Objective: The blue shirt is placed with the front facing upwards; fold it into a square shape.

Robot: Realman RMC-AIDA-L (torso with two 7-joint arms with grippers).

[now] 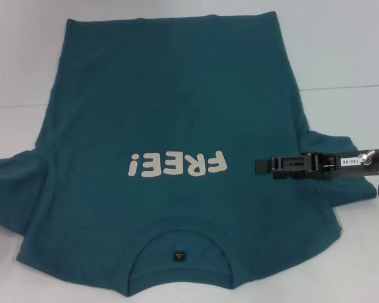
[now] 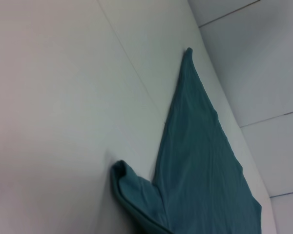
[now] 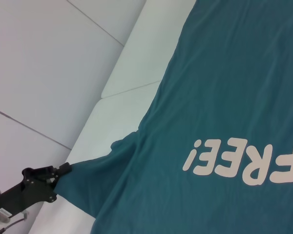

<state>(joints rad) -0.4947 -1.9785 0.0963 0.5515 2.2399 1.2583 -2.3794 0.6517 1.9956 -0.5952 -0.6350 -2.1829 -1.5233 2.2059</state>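
Teal-blue cotton T-shirt, the blue shirt, lay flat and face up on a white table, collar nearest the robot, hem at the far edge, white "FREE!" lettering reading upside down from the head camera. Both short sleeves were spread out sideways; the left sleeve showed some bunching near its end. The right gripper was stretched out in the air over the right side of the chest beside the lettering, its arm crossing the right sleeve; it had no cloth, but whether its claw was parted or closed cannot be told. The left gripper appeared only in the right wrist view, at the tip of the left sleeve, its fingers seemingly closed on the cloth edge, though the grip could not be confirmed. Risks noted: a pinch taking only the top layer would drag the front panel and leave the back behind, wrinkling the fold; an arm coming down across the right sleeve could pin it and skew the garment when lifted; uneven pulls from the two sides could turn the shirt off square; a thin hold on the sleeve tip could slip free mid-fold.
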